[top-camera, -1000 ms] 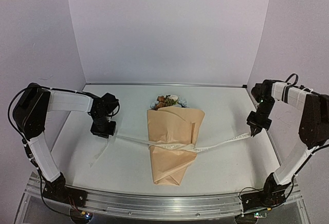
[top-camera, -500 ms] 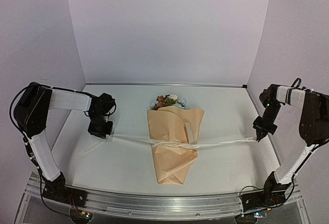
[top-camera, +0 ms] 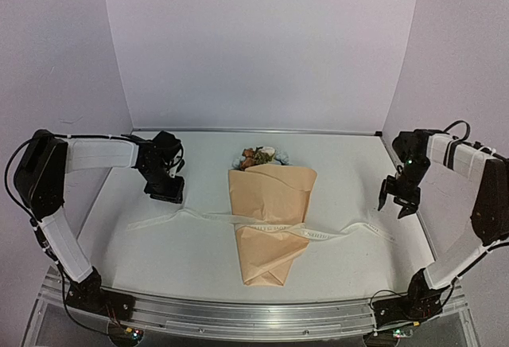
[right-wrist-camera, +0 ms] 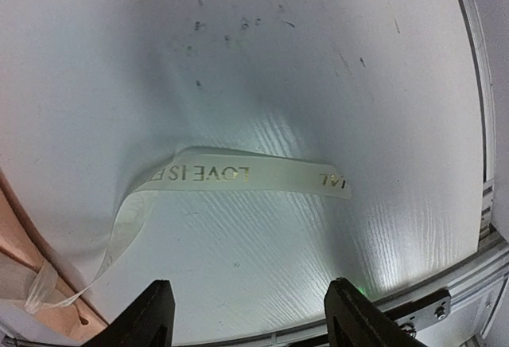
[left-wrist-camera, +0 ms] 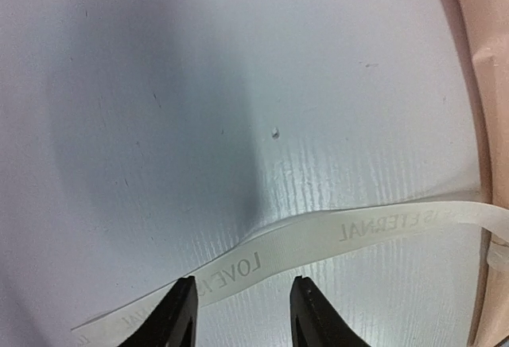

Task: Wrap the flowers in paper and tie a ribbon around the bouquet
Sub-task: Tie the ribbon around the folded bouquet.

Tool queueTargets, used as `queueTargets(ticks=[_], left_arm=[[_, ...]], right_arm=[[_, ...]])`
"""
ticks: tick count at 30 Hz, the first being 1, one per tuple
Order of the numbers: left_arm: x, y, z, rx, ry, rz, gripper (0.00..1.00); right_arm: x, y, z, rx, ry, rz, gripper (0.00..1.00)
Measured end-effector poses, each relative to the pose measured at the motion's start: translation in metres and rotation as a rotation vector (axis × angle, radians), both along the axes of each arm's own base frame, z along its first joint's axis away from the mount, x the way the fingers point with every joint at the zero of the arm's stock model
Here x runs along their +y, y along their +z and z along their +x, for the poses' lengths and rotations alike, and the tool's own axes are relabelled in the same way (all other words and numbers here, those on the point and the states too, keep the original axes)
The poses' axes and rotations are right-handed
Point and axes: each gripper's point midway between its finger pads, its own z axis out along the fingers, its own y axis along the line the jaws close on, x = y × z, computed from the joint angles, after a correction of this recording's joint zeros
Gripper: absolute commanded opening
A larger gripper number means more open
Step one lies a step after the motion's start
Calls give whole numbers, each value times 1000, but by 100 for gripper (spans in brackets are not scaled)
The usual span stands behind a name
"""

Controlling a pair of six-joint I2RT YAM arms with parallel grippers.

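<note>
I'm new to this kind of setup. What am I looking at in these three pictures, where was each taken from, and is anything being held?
Two robot arms stand at the near edge of a white table. The wide picture comes from a fixed camera above and behind them; the two close-ups come from cameras on the wrists, looking past each arm's own fingers. In the middle lies the bouquet: a cone of tan paper with flowers showing at its far end. A cream ribbon with printed lettering crosses the cone and trails slack on both sides. The left gripper and right gripper hover above its tails, both open, holding nothing.
</note>
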Motion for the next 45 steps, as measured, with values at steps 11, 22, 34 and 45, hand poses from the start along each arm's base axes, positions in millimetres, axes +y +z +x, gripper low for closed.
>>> queueTargets(ticks=[11,22,34,45], left_arm=[[-80,67,-15,-274,-392,-83,59],[-134,46,-49,-419,-947,-120,59],[-153,-10,-48,-384,-1144,-106,59],[-169,-21,-41,-389,-1171,-137,56]], right_arm=[[88,-8,0,-285,530,146,76],[149,-13,-10,-412,838,282,78],[155,-16,-18,-440,920,274,79],[160,-19,-21,-452,962,268,80]])
